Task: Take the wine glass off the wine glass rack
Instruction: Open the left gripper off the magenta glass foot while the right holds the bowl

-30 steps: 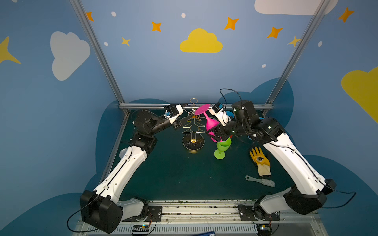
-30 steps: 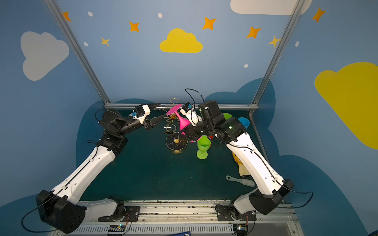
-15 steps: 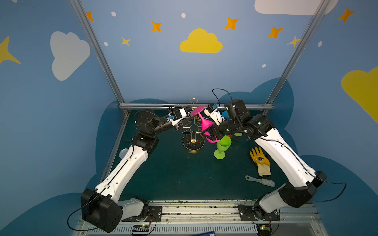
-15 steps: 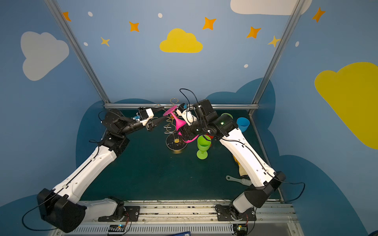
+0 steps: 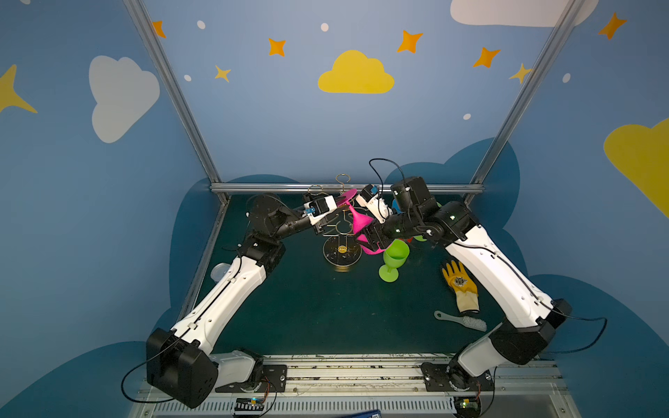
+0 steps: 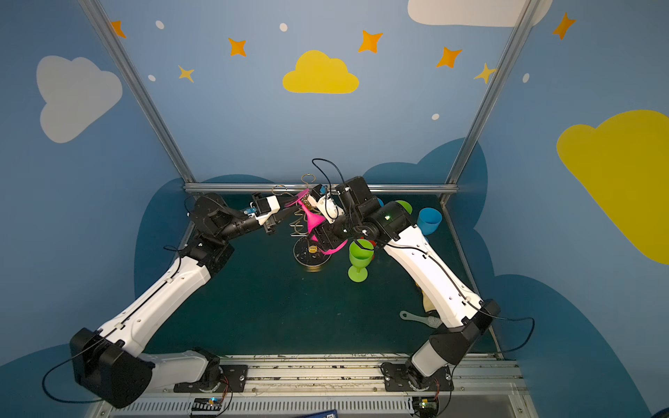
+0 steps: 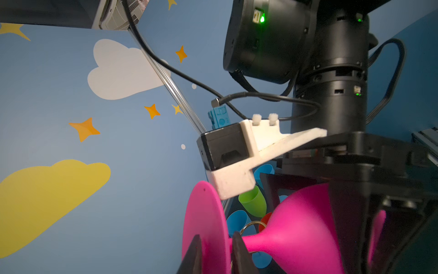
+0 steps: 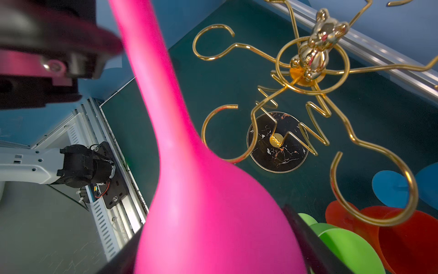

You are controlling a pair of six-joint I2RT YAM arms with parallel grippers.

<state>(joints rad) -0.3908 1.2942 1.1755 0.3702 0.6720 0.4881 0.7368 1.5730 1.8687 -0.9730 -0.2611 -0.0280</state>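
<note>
The pink wine glass (image 5: 358,221) (image 6: 313,219) hangs tilted, foot up, beside the gold wine glass rack (image 5: 342,251) (image 6: 310,253). My right gripper (image 5: 370,235) (image 6: 325,235) is shut on its bowl (image 8: 208,225), which fills the space between the jaws. My left gripper (image 5: 340,203) (image 6: 289,202) (image 7: 216,237) has its two dark fingers on either side of the glass's round foot (image 7: 203,213). A gold ring (image 7: 251,225) of the rack shows right behind the stem; I cannot tell whether the stem sits inside it. In the right wrist view the rack's dark base (image 8: 277,142) lies below.
A green wine glass (image 5: 392,260) (image 6: 360,260) stands upright just right of the rack. Blue (image 6: 429,220), green and red cups (image 8: 407,237) crowd the back right. A yellow glove (image 5: 459,286), a brush (image 5: 459,320) and a clear lid (image 5: 220,271) lie on the mat.
My left gripper has reached right to the glass's foot and has its jaws around it, not yet closed. The right arm, holding the bowl, has shifted a little towards the back left.
</note>
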